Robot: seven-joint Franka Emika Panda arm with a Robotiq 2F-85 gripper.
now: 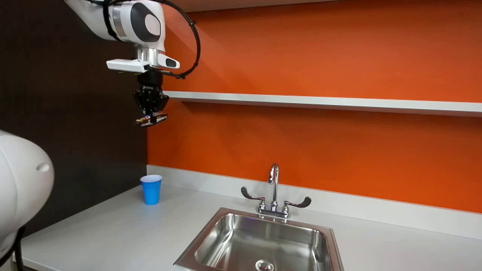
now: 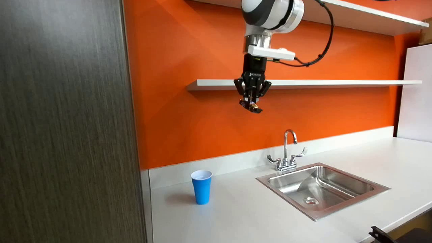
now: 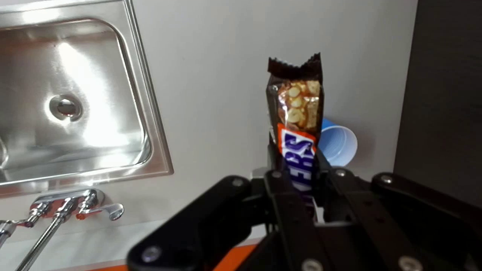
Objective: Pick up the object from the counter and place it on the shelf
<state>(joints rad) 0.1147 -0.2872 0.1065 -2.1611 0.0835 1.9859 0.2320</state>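
- Jaws pinching a snack bar (image 3: 299,105) in the air, well above the bench (image 1: 94,233) and apart from the shelf (image 1: 320,101).
- Orange wall (image 1: 339,150) across the back, meeting a dark panel (image 2: 67,118) with faint vertical grain.
- Bench: pale grey-white, with a low upstand (image 1: 376,209) of like colour along the wall.
- Shelf: long, thin, pale, running across the orange.
- Steel sink (image 1: 203,238) let into the bench; chrome faucet (image 1: 274,192) just behind.
- Blue cup (image 1: 151,192), upright on the bench near the dark panel.
- Snack bar: brown wrapper, crimped end, printed nuts; on its white label (image 3: 299,154), purple letters reading "ERS", the rest hidden or blurred.
- White lettering (image 2: 255,74) on the black housing (image 2: 254,64) above the jaws: too small to read surely.
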